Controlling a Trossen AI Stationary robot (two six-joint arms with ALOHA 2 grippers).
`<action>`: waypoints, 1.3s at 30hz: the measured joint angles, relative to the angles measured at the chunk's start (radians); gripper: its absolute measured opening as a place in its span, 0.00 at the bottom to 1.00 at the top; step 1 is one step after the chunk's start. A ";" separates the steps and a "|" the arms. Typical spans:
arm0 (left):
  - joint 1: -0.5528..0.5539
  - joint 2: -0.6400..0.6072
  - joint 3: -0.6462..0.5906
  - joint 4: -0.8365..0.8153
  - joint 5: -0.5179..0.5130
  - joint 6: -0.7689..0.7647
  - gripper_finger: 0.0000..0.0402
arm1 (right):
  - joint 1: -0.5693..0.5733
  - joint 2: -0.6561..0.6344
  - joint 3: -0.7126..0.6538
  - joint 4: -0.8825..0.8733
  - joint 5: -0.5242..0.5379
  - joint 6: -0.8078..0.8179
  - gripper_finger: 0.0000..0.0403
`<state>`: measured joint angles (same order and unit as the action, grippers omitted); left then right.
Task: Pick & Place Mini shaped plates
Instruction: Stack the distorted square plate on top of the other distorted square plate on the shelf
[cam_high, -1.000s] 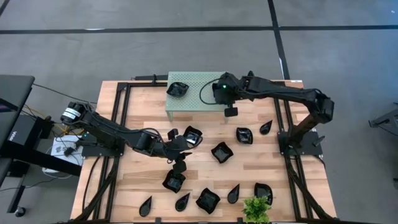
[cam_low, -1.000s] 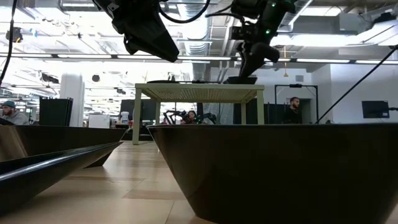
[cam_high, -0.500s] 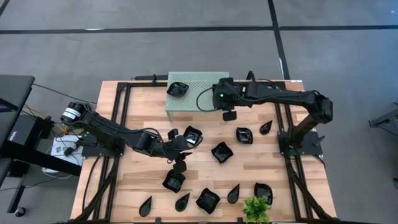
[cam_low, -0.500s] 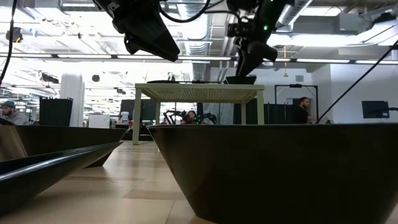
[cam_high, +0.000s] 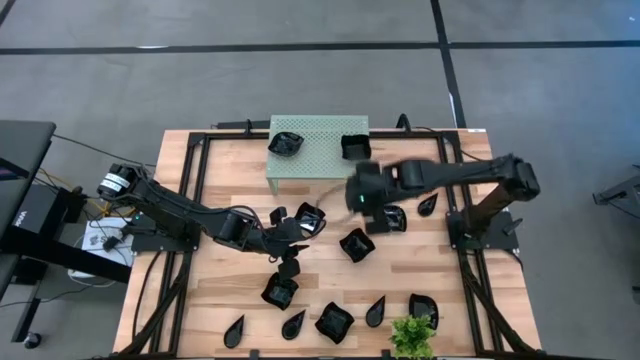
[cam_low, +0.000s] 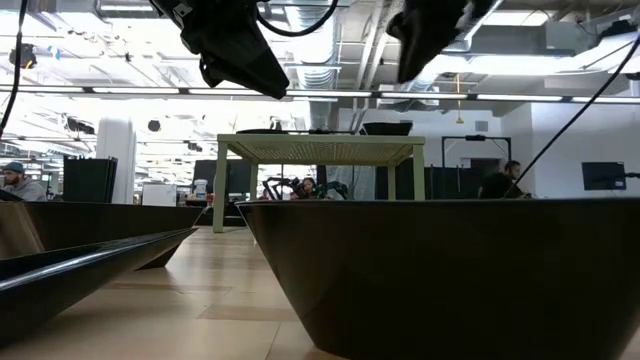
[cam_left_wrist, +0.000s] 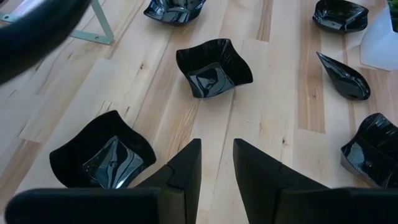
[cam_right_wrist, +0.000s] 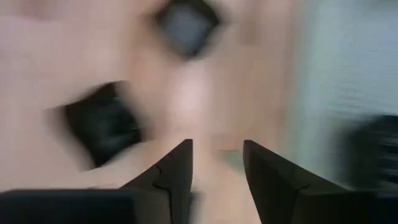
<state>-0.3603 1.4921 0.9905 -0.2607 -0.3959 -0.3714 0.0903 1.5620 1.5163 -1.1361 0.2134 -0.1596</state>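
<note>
Wooden worktop strewn with mini shaped plates, two more on green stand; right tool just off the stand over worktop, fingers apart, empty; left tool mid-worktop among plates, narrowly parted, empty.

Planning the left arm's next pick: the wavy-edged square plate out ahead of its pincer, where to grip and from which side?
Grip the wavy-edged square plate by its raised rim, one finger inside the bowl and one outside, coming from above. It sits upright on the table with flared walls and clear wood around it. The left pincer is open with nothing between its fingers.
</note>
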 joint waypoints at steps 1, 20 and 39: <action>0.000 0.000 0.000 0.000 0.000 0.000 0.23 | 0.026 0.000 -0.018 -0.004 -0.028 0.027 0.33; 0.000 0.000 0.000 0.000 0.000 0.000 0.23 | 0.262 0.005 -0.488 0.510 -0.139 0.175 0.35; 0.000 0.000 0.000 0.022 0.000 0.000 0.23 | 0.200 0.147 -0.535 0.558 -0.138 0.124 0.13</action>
<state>-0.3603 1.4921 0.9905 -0.2390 -0.3962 -0.3710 0.2906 1.7094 0.9813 -0.5786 0.0754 -0.0357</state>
